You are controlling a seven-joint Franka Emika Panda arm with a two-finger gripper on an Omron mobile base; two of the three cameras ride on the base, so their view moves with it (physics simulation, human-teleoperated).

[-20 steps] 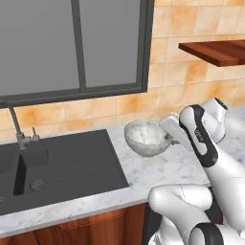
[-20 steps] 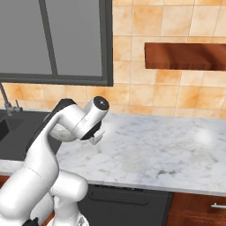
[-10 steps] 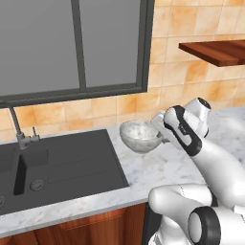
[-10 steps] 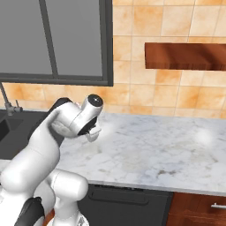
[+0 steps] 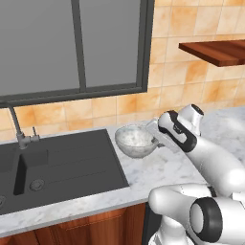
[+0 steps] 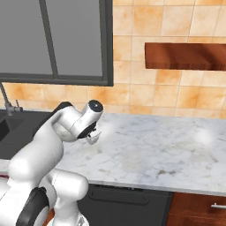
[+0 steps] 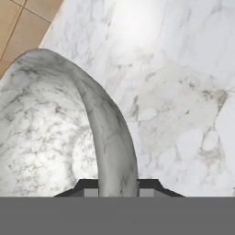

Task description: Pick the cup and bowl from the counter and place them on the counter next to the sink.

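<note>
1. Far left there's the sink (image 5: pixel 62 165), a dark basin sunk into the counter (image 5: pixel 158 174), thin faucet (image 5: pixel 16 125) at the back
2. Big grey window (image 5: pixel 76 45) above it, orange tile wall (image 5: pixel 186 76) behind
3. The bowl (image 5: pixel 135 141) hangs just right of the sink, off the marble, and the gripper (image 7: pixel 118 186) is pinching its rim
4. Further right it's white marble with grey veins, wooden shelf (image 6: pixel 185 56) up on the wall
</note>
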